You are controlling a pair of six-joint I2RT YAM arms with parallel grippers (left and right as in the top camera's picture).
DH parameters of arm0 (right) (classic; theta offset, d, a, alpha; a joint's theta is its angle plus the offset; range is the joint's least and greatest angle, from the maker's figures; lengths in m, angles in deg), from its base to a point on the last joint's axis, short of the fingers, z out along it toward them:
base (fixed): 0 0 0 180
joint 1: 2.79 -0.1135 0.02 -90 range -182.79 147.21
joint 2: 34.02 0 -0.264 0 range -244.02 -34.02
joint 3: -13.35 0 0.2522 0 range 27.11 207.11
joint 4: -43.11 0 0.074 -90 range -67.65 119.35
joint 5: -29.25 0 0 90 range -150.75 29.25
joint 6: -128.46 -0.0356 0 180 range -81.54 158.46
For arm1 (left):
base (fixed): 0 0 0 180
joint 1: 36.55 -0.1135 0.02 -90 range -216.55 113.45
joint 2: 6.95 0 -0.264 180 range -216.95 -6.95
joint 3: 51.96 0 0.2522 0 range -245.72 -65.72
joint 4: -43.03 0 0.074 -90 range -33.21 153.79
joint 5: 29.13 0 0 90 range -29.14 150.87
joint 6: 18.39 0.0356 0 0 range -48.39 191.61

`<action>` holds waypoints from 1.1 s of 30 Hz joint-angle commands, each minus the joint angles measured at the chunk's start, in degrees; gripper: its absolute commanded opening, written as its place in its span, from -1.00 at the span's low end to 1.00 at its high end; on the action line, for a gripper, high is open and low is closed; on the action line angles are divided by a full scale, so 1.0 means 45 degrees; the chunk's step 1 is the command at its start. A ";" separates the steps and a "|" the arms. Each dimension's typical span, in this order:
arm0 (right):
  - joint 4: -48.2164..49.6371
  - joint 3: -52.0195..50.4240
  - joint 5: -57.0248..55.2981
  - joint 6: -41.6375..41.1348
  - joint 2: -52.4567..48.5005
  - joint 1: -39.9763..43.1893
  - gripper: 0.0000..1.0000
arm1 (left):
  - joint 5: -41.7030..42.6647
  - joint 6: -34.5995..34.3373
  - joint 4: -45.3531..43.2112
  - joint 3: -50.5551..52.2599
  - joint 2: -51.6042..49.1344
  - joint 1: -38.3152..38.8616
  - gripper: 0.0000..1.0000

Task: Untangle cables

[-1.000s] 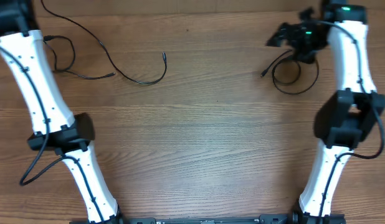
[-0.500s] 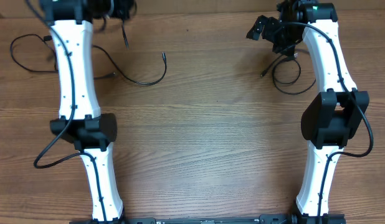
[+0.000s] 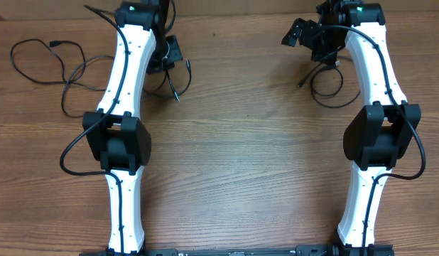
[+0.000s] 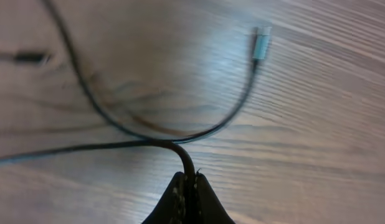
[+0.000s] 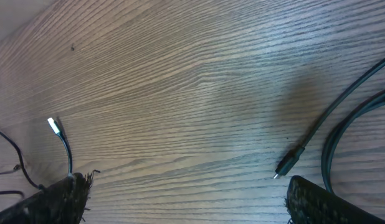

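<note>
Three thin black cables lie on the wooden table. My left gripper (image 3: 167, 60) is shut on one cable (image 4: 124, 127) just above the table. That cable curves to a small plug (image 4: 261, 42), which also shows in the overhead view (image 3: 178, 96). A second cable (image 3: 36, 51) lies in loose loops at the far left. The third cable (image 3: 332, 91) is a small coil below my right gripper (image 3: 302, 34), its plug (image 5: 288, 167) outside the open, empty jaws (image 5: 189, 199).
The wooden table (image 3: 241, 156) fills the view, with its back edge along the top. The white left arm (image 3: 120, 107) and the white right arm (image 3: 379, 107) each carry their own thicker black wire.
My left arm has swung from the far left toward the table's middle, pulling its cable along so the plug end sits lower. My right gripper shifted slightly left, then stayed still.
</note>
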 commanded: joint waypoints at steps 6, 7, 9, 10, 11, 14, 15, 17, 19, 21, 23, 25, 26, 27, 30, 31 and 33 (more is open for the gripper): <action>-0.0097 0.0185 -0.0087 0.0214 0.0384 -0.0029 1.00 | -0.1030 -0.4182 -0.0806 0.0865 0.0262 -0.0136 0.36; -0.0097 0.0185 -0.0092 0.0345 0.0384 -0.0024 1.00 | -0.1020 -0.4182 -0.0991 0.0865 0.0262 -0.0136 0.68; -0.0102 0.0185 -0.0131 0.0350 0.0384 -0.0029 1.00 | -0.0933 -0.4177 -0.1360 0.0865 0.0262 -0.0136 0.99; -0.0102 0.0185 -0.0131 0.0350 0.0384 -0.0024 1.00 | -0.0845 -0.4119 -0.1481 0.0865 0.0262 -0.0136 1.00; -0.0102 0.0185 -0.0131 0.0350 0.0384 -0.0024 1.00 | -0.0772 -0.4022 -0.1496 0.0865 0.0262 -0.0136 1.00; -0.0102 0.0185 -0.0131 0.0350 0.0384 -0.0024 1.00 | -0.0704 -0.3361 -0.1321 0.0865 0.0262 -0.0136 1.00; -0.0107 0.0185 -0.0131 0.0350 0.0384 -0.0029 0.99 | -0.0699 -0.3415 -0.1112 0.0874 0.0262 -0.0160 1.00; -0.0107 0.0185 -0.0131 0.0355 0.0384 -0.0029 1.00 | -0.0651 -0.5134 -0.0486 0.0928 0.0262 -0.0214 0.98; -0.0107 0.0185 -0.0131 0.0355 0.0384 -0.0029 1.00 | -0.0656 -0.7062 -0.0087 0.1112 0.0262 -0.0219 0.99; -0.0107 0.0185 -0.0131 0.0355 0.0384 -0.0029 1.00 | -0.0631 -0.8718 -0.0063 0.1477 0.0262 -0.0219 0.99; -0.0112 0.0185 -0.0131 0.0355 0.0384 -0.0029 0.99 | -0.0607 -1.0001 -0.0345 0.1967 0.0262 -0.0228 0.99; -0.0112 0.0185 -0.0126 0.0466 0.0384 -0.0029 0.99 | -0.0627 -1.0200 -0.1112 0.2521 0.0262 -0.0301 0.99; -0.0136 0.0185 -0.0131 0.0646 0.0384 -0.0029 1.00 | -0.0622 -1.0146 -0.1472 0.2798 0.0262 -0.0350 1.00; -0.0165 0.0185 -0.0126 0.0908 0.0384 -0.0029 1.00 | -0.0607 -1.0112 -0.1870 0.3167 0.0262 -0.0427 1.00; -0.0350 0.0185 -0.0136 0.1438 0.0384 -0.0029 1.00 | -0.0607 -1.0132 -0.2467 0.4036 0.0262 -0.0758 1.00; -0.0379 0.0185 -0.0131 0.1540 0.0384 -0.0024 1.00 | -0.0607 -1.0229 -0.2574 0.4197 0.0262 -0.0845 0.98; -0.0476 0.0185 -0.0136 0.1705 0.0384 -0.0029 1.00 | -0.0597 -1.0535 -0.2769 0.4459 0.0262 -0.1015 0.99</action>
